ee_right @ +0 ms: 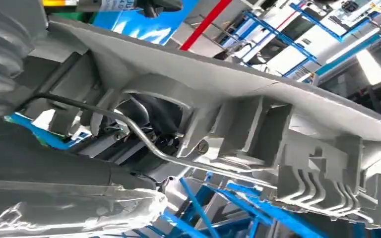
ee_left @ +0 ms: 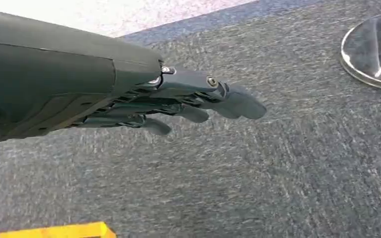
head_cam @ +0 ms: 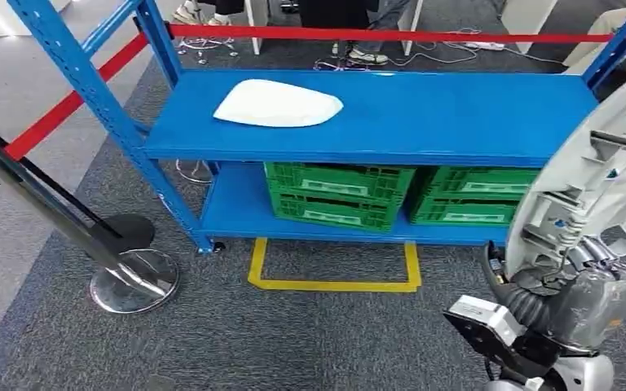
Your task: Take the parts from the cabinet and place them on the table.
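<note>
A white rounded part point(head_cam: 277, 104) lies on the top shelf of the blue cabinet point(head_cam: 456, 122), toward its left side. My right hand point(head_cam: 591, 285) holds a large grey ribbed plastic part point(head_cam: 595, 175) up at the right of the head view, in front of the cabinet's right end. Up close, the right wrist view has that grey part point(ee_right: 258, 124) with its ribs and a thin metal rod. My left hand point(ee_left: 188, 101) hangs over the grey carpet, fingers stretched out and holding nothing.
Four green crates point(head_cam: 334, 191) point(head_cam: 473, 195) sit on the cabinet's lower shelf. A yellow floor marking point(head_cam: 334, 281) lies before the cabinet. A chrome stanchion base point(head_cam: 134, 281) with a leaning post stands at left, red barrier tape point(head_cam: 73, 102) behind. People's feet point(head_cam: 367, 55) are beyond the cabinet.
</note>
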Motion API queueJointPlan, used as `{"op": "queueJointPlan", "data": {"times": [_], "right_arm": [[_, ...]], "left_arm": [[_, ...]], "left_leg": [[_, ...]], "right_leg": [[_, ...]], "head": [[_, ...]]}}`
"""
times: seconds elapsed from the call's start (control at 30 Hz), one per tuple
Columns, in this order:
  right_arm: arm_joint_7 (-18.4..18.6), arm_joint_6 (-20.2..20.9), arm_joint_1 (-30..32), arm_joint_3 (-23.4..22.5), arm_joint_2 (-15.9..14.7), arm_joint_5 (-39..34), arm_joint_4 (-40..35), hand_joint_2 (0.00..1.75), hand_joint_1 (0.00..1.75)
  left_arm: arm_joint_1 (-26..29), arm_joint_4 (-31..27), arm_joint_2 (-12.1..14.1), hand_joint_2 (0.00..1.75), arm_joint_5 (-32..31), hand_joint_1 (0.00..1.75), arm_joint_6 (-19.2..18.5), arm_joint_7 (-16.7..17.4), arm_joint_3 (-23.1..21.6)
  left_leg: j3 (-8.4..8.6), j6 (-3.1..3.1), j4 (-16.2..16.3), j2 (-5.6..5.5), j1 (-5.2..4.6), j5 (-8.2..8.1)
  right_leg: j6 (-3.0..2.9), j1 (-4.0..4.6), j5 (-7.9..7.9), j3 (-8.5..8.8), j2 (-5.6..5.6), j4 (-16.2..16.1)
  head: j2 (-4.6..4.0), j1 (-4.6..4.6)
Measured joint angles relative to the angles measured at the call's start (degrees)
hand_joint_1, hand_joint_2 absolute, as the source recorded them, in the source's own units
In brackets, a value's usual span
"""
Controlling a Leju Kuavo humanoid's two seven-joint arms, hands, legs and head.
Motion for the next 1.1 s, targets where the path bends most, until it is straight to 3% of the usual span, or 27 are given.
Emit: {"op": "queueJointPlan", "data": {"times": [0.07,0.13,0.17,0.23,0.27,0.3,0.33,0.37,0.4,0.43,0.47,0.5,0.53,0.6,0.63,0.67,0.7,0.77,0.8,0.83,0.87,0.93,0.97,1.0,1.03,1.1], "right_arm": [[0.0,0.0,0.2,-0.2,0.2,0.0,0.0,1.75,1.64],[0.0,0.0,0.2,-0.2,0.3,0.0,-0.1,1.75,1.64],[0.0,0.0,0.2,-0.3,0.3,0.0,-0.1,1.75,1.64],[0.0,0.0,0.2,-0.3,0.5,-0.1,-0.1,1.75,1.64],[0.0,0.0,0.2,-0.3,0.5,-0.1,-0.1,1.75,1.64],[0.0,0.0,0.2,-0.3,0.6,-0.1,-0.1,1.75,1.64],[0.0,0.0,0.2,-0.4,0.6,-0.1,-0.1,1.75,1.64],[0.0,0.0,0.3,-0.4,0.7,-0.1,-0.1,1.75,1.64],[0.0,0.0,0.3,-0.4,0.7,-0.1,-0.1,1.75,1.64],[0.0,0.0,0.3,-0.5,0.7,-0.1,-0.2,1.75,1.64],[0.0,0.0,0.3,-0.5,0.8,-0.1,-0.2,1.75,1.64],[-0.1,0.0,0.2,-0.5,0.8,-0.1,-0.3,1.75,1.64],[-0.1,0.0,0.3,-0.5,0.8,-0.1,-0.3,1.75,1.64],[-0.1,0.0,0.5,-0.6,1.0,-0.2,-0.5,1.75,1.64],[-0.2,0.0,0.8,-0.7,1.0,-0.3,-0.6,1.75,1.64],[-0.4,0.0,0.9,-0.9,1.0,-0.3,-0.6,1.75,1.64],[-0.6,0.0,0.8,-1.1,1.0,-0.3,-0.7,1.75,1.64],[-0.9,0.0,0.9,-1.1,1.1,-0.3,-0.7,1.75,1.64],[-0.9,0.0,1.1,-1.3,1.1,-0.5,-0.7,1.75,1.64],[-0.9,0.0,1.2,-1.4,1.2,-0.6,-0.7,1.75,1.64],[-1.1,0.0,1.3,-1.4,1.2,-0.9,-0.7,1.75,1.64],[-1.6,0.0,1.3,-1.7,1.4,-1.2,-0.8,1.75,1.64],[-2.0,0.0,1.2,-1.8,1.7,-1.3,-0.9,1.75,1.64],[-2.3,0.0,1.3,-1.9,1.9,-1.4,-1.1,1.75,1.64],[-2.5,0.0,1.6,-1.9,2.1,-1.6,-1.3,1.75,1.64],[-2.6,0.0,2.2,-2.2,2.3,-1.7,-1.4,1.75,1.64]], "left_arm": [[0.1,0.0,0.0,1.75,0.0,0.0,0.0,0.0,0.0],[0.1,-0.1,0.4,1.75,0.0,0.0,0.0,0.0,0.0],[0.2,-0.1,0.3,1.75,0.0,0.0,0.0,0.0,0.0],[0.2,-0.1,0.2,1.75,0.0,0.0,0.0,0.0,0.0],[0.2,-0.1,0.2,1.75,0.0,0.0,0.0,0.0,0.0],[0.2,-0.1,0.1,1.75,0.0,0.0,0.0,0.0,0.0],[0.3,-0.1,0.1,1.75,0.0,0.0,0.0,0.0,0.0],[0.3,-0.1,0.1,1.75,0.0,0.0,0.0,0.0,0.0],[0.2,-0.1,0.1,1.75,0.0,0.0,0.0,0.0,0.0],[0.2,-0.1,0.1,1.75,0.0,0.0,0.0,0.0,0.0],[0.2,-0.3,0.6,1.75,0.0,0.0,0.0,0.0,0.0],[0.1,-0.3,0.4,1.75,-0.1,0.0,0.0,0.0,-0.1],[0.1,-0.4,0.4,1.75,0.0,0.0,0.0,0.0,-0.1],[0.2,-0.4,0.4,1.75,0.0,0.0,0.0,0.0,-0.1],[0.2,-0.4,0.4,1.75,0.0,0.0,0.0,0.1,-0.1],[0.0,-0.4,0.4,1.75,0.0,0.0,0.0,0.2,-0.2],[0.0,-0.4,0.3,1.75,0.0,0.0,0.0,0.2,-0.3],[0.0,-0.5,0.1,1.75,-0.1,0.0,0.0,0.2,-0.5],[0.0,-0.5,0.0,1.75,-0.1,0.0,0.0,0.2,-0.5],[0.0,-0.5,0.0,1.75,-0.1,0.0,0.0,0.2,-0.6],[0.0,-0.5,-0.1,1.75,-0.2,0.0,0.0,0.3,-0.6],[0.0,-0.5,-0.2,1.75,-0.3,0.0,0.0,0.3,-0.9],[0.0,-0.5,-0.1,1.75,-0.3,0.0,0.0,0.3,-0.9],[0.0,-0.6,0.0,1.75,-0.4,0.0,0.0,0.3,-1.0],[0.1,-0.6,0.0,1.75,-0.5,0.0,0.0,0.3,-1.0],[0.2,-0.6,-0.1,1.75,-0.5,0.0,0.0,0.3,-1.0]], "left_leg": [[-0.48,-0.44,0.2,-0.03,0.02,0.85],[-1.13,-0.99,0.5,-0.12,0.14,0.24],[-1.83,-1.56,2.3,-0.15,0.2,-2.37],[-4.5,-2.21,10.8,-0.14,0.55,-8.45],[-5.62,-2.29,14.9,-0.14,0.63,-10.34],[-6.08,-2.25,17.8,-0.14,0.66,-11.21],[-5.39,-2.05,17.8,-0.15,0.65,-10.52],[-3.45,-1.63,15.3,-0.16,0.57,-8.67],[-0.4,-0.92,10.6,-0.17,0.42,-6.46],[2.84,0.1,5.3,-0.27,0.07,-4.6],[5.25,1.79,1.0,-0.64,-0.67,-4.32],[6.01,2.21,-0.5,-0.55,-0.65,-4.52],[5.96,1.9,-1.1,-0.57,-1.02,-4.3],[5.65,2.04,-1.3,-0.57,-1.3,-3.36],[6.05,2.43,-3.3,-0.49,-0.63,-2.34],[5.98,2.16,-3.9,-0.23,-0.42,-2.01],[5.45,2.24,-3.9,-0.24,-0.32,-1.71],[4.62,1.98,-3.7,-0.16,-0.29,-1.29],[4.19,1.85,-3.5,-0.05,-0.28,-1.02],[3.79,1.71,-3.2,-0.02,-0.16,-0.87],[3.28,1.59,-2.7,0.0,0.03,-0.78],[2.11,1.17,-1.4,0.0,0.51,-0.85],[1.39,0.75,-0.3,-0.05,0.44,-1.01],[0.53,0.44,0.6,-0.16,0.19,-1.02],[0.39,0.19,0.9,-0.24,0.04,-0.77],[-0.13,-0.43,1.1,-0.28,0.12,-0.12]], "right_leg": [[-0.36,0.12,0.21,-0.91,-0.06,0.5],[-1.37,-0.28,0.88,-1.66,-0.25,0.4],[-2.1,-0.28,1.29,-2.14,-0.27,0.5],[-2.88,-0.16,1.92,-3.1,-0.41,0.5],[-2.95,-0.07,2.22,-3.58,-0.44,0.6],[-3.0,0.06,2.56,-4.06,-0.45,0.7],[-3.07,0.21,2.81,-4.49,-0.43,0.8],[-3.1,0.44,3.06,-4.95,-0.37,0.9],[-3.16,0.8,3.29,-5.18,-0.25,0.9],[-3.29,1.02,3.45,-5.23,-0.18,0.9],[-3.28,0.78,3.65,-5.46,-0.27,0.9],[-2.98,1.05,4.01,-5.72,-0.31,1.0],[-2.61,0.59,4.43,-5.99,-0.36,1.0],[-1.95,0.3,5.16,-6.19,-0.35,0.5],[-1.73,0.71,4.84,-6.4,-0.26,0.5],[-1.55,0.7,3.11,-7.5,-0.18,1.3],[-1.35,0.69,0.08,-8.63,-0.14,4.5],[-0.76,0.28,-4.69,-11.41,-0.18,13.5],[-0.45,0.18,-5.67,-12.26,-0.19,17.1],[-0.23,0.07,-4.92,-11.92,-0.22,17.8],[0.07,-0.13,-2.98,-10.27,-0.24,16.0],[0.93,-0.71,1.18,-4.31,-0.36,6.6],[1.74,-0.93,0.05,-1.94,-0.39,2.1],[1.1,-0.5,0.02,-0.74,-0.12,1.2],[0.29,-0.55,-0.1,-1.46,-0.17,1.7],[-0.38,-0.38,0.17,-2.11,-0.14,2.2]], "head": [[0.0,-0.02],[0.0,0.11],[0.0,-0.24],[0.0,-0.39],[0.0,-0.39],[0.0,-0.37],[0.0,-0.41],[0.0,-0.41],[0.0,-0.41],[0.0,-0.41],[0.0,-0.15],[0.0,-0.11],[0.0,-0.39],[0.0,-0.39],[0.0,-0.32],[0.0,-0.24],[0.0,-0.02],[0.0,0.07],[0.0,0.07],[0.0,0.18],[0.0,0.15],[0.0,0.16],[0.0,0.22],[0.0,0.55],[0.0,0.26],[0.0,0.18]]}}
